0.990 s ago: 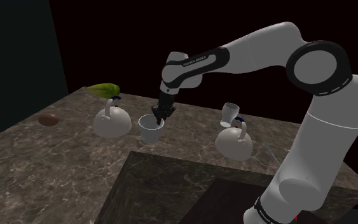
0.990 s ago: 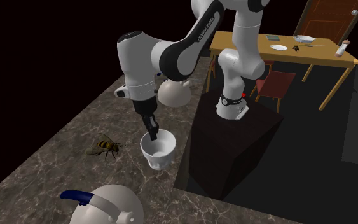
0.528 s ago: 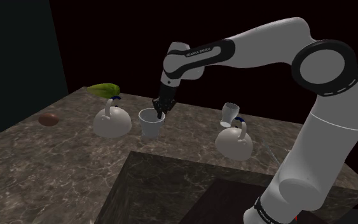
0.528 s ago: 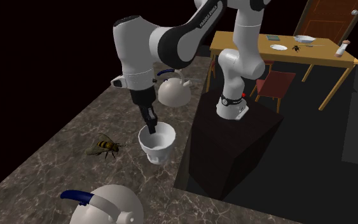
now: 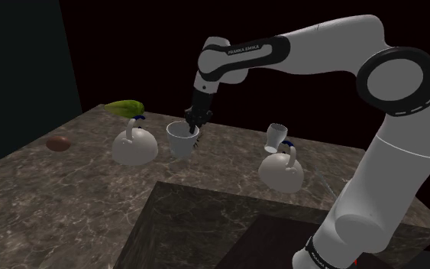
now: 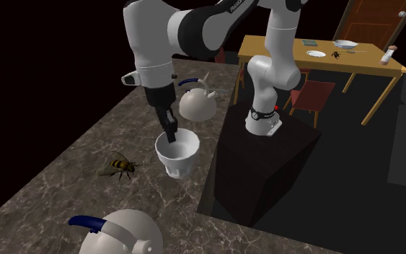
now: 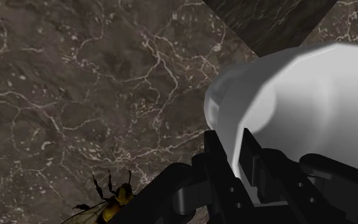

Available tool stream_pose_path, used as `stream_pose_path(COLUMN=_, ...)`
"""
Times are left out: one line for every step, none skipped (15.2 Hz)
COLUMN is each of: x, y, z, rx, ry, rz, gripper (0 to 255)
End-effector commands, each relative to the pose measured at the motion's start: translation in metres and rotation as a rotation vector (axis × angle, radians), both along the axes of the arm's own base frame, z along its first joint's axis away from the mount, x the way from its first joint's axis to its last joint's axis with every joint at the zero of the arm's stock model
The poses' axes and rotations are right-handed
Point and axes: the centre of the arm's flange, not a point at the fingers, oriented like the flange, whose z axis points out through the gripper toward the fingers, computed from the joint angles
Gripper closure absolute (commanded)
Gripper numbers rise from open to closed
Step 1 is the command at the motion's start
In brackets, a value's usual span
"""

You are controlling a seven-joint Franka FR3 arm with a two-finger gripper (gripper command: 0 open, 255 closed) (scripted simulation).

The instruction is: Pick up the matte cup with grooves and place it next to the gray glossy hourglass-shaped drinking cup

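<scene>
Dark veined marble forms the surface (image 5: 68,183), with a black area behind it. Over it the white arm (image 5: 320,46) reaches down to the white grooved cup (image 5: 179,141). The cup hangs tilted and, by my judgement, just clear of the marble, near a white kettle (image 5: 134,145). The gripper (image 5: 192,131) pinches the cup's rim, one finger inside and one outside. The pale hourglass-shaped cup (image 5: 276,136) stands well apart toward the shoulder view's right, just behind a second kettle (image 5: 282,171). The carry must therefore run that way, to bare marble beside it.
</scene>
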Motion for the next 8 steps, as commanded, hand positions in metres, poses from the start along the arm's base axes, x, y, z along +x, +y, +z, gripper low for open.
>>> stream_pose_path(x=0.0, y=-0.001, z=0.011, rx=0.0, ry=0.0, rz=0.0, gripper=255)
stream_pose_path(x=0.0, y=-0.001, z=0.016, rx=0.0, ry=0.0, rz=0.0, gripper=255)
stream_pose_path(x=0.0, y=-0.001, z=0.021, rx=0.0, ry=0.0, rz=0.0, gripper=255)
stream_pose_path(x=0.0, y=-0.001, z=0.027, rx=0.0, ry=0.0, rz=0.0, gripper=255)
stream_pose_path(x=0.0, y=-0.001, z=0.032, rx=0.0, ry=0.0, rz=0.0, gripper=255)
stream_pose_path(x=0.0, y=-0.001, z=0.037, rx=0.0, ry=0.0, rz=0.0, gripper=255)
stream_pose_path(x=0.0, y=-0.001, z=0.042, rx=0.0, ry=0.0, rz=0.0, gripper=255)
stream_pose_path(x=0.0, y=-0.001, z=0.048, rx=0.0, ry=0.0, rz=0.0, gripper=255)
